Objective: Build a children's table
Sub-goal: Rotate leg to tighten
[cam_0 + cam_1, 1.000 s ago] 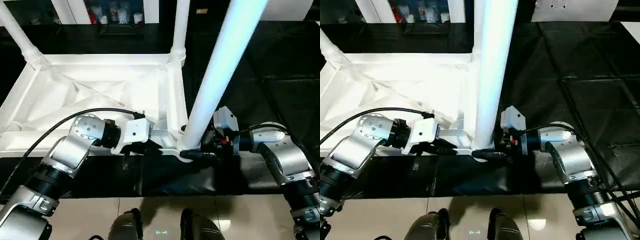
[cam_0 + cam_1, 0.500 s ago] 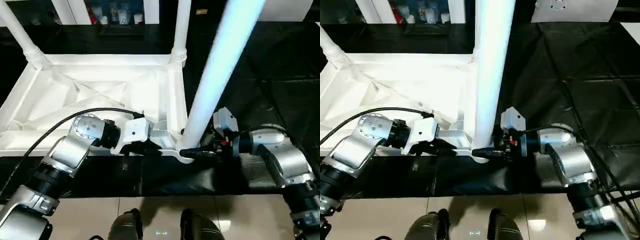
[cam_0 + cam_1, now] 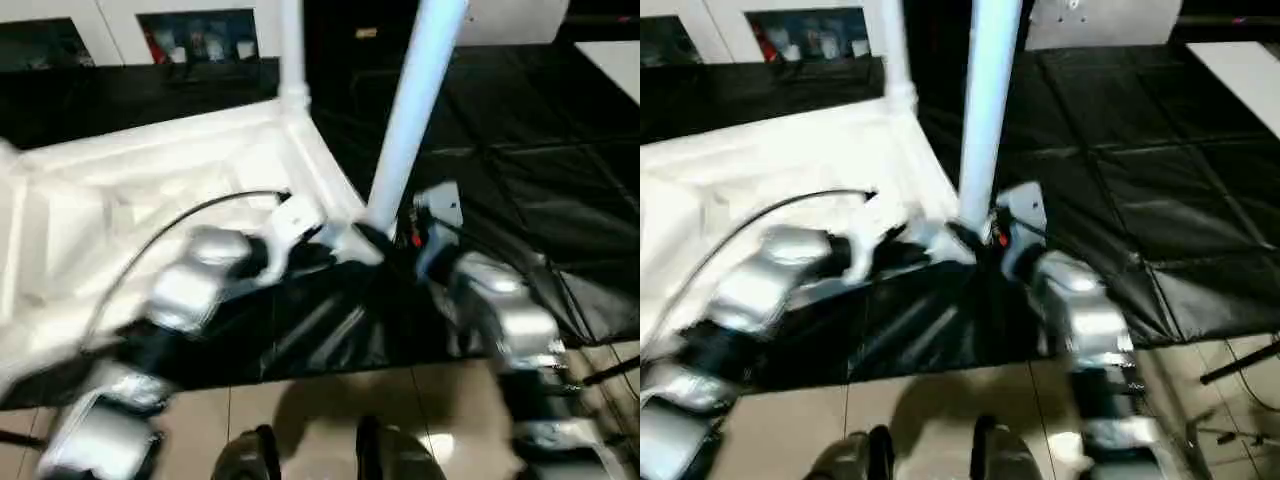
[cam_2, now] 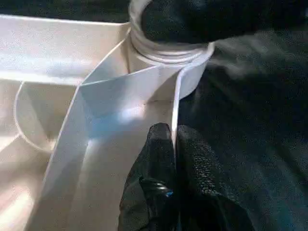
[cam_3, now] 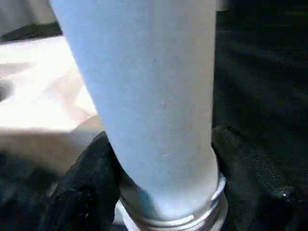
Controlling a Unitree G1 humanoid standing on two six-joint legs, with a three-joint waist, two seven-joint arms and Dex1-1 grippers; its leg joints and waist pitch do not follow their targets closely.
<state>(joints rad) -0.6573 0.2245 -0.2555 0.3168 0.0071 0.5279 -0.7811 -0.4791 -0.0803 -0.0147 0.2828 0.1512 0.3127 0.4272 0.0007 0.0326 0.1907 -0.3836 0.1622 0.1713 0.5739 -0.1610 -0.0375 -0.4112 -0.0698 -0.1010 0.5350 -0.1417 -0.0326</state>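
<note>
The children's table lies upside down on the mat: its white ribbed underside (image 3: 150,190) faces up. One white leg (image 3: 410,110) rises from the near right corner socket (image 5: 192,216), and another leg (image 3: 292,50) stands at the far corner. My left gripper (image 4: 173,132) is shut on the top's thin rim wall just beside that near socket (image 4: 168,53). My right gripper (image 5: 163,178) is closed around the base of the near leg, a black finger (image 5: 86,183) pressed against each side just above the socket.
A black padded mat (image 3: 520,150) covers the worktop under and to the right of the table. Pale tiles (image 3: 330,400) and my own feet (image 3: 260,455) are in front. A white cabinet with glass doors (image 3: 200,40) stands behind.
The whole picture has swung and tilted, so the camera moved. My right fingers have drawn in against the leg's base. The left gripper keeps its hold on the rim.
</note>
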